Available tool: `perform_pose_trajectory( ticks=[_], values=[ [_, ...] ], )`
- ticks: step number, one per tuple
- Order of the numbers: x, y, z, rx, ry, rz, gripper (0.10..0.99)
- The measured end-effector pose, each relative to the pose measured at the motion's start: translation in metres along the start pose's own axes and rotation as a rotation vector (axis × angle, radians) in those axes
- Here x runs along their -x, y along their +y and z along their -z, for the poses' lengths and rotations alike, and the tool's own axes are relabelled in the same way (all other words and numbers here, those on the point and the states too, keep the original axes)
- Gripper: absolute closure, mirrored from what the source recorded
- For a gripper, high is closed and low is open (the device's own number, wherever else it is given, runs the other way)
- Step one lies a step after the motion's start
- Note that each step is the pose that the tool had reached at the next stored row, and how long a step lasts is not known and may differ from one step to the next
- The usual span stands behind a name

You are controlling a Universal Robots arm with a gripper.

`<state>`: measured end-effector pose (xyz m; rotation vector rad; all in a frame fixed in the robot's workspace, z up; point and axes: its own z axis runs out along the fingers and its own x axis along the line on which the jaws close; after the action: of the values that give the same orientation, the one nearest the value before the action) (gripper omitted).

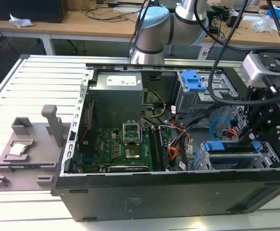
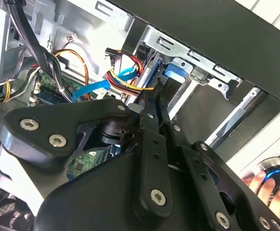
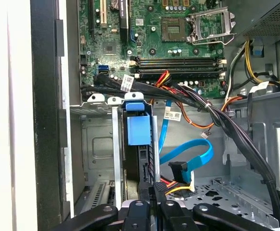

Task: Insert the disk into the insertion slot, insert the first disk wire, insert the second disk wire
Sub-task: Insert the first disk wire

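The disk [image 3: 139, 130] stood edge-on inside the slot [image 3: 115, 144], its blue caddy tab towards the board [image 3: 178, 38]. That step looked done, though how fully the disk was seated could not be told. The claw [image 3: 153, 191] was closed at the disk's end away from the board, with its tips against the plug of the red-and-yellow wire [image 3: 172, 182]. Whether it truly pinched that plug or only touched it was unclear. If the hold was weak or skewed, the plug could twist in the tips and meet the disk's socket off-line. It might then jam or shove the disk along the slot instead of seating. The blue cable [image 3: 190, 153] curled just beside, its own plug loose near the claw, where it could be trapped under the tips or dragged aside. The slot's metal wall was close enough that a small sideways error could have knocked the claw against it. The black bundle [image 3: 226, 125] crossed between slot and board and might have snagged. In the second wrist view a hand [image 2: 265, 185] lay on a blue-lit knob [image 2: 279, 174] outside the case [image 1: 178, 192], near the arm's reach.
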<state>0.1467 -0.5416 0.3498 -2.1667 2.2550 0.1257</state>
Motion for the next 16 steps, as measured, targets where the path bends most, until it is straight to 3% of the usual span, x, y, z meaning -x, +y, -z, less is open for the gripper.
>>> perform_pose_trajectory(
  ticks=[1,2,13,16],
  values=[
    [0.0000,-0.0001,-0.0013,0.000,-0.0122,0.001,0.929],
    [-0.0001,-0.0001,-0.0024,0.001,-0.0141,0.001,0.929],
    [-0.0020,-0.0003,-0.0049,0.001,-0.0155,0.001,0.929],
    [-0.0031,-0.0004,-0.0052,0.001,-0.0195,0.001,0.929]
  ],
)
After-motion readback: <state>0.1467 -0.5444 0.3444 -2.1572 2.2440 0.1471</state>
